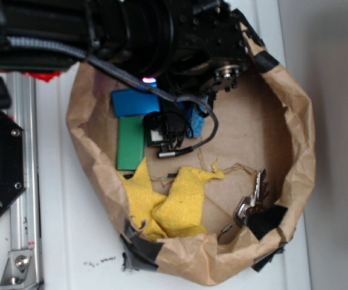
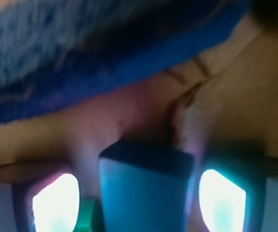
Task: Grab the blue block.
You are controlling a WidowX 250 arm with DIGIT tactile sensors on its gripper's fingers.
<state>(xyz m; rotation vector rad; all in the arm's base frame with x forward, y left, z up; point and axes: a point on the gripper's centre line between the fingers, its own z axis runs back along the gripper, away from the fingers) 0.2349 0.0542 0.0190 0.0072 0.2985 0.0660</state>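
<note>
Block (image 1: 135,102) flat by bag's (image 1: 295,175) left wall, long axis left-right; end effector (image 2: 139,193) fingers (image 2: 56,200) straddling block, contact unclear.

Everything lies inside the paper bag (image 1: 295,157). The blue block (image 1: 135,102) sits at the bag's upper left, with the green block (image 1: 130,144) just below it, apparently touching. The cloth (image 1: 162,205) lies lower still, the keys (image 1: 254,202) at lower right.
</note>
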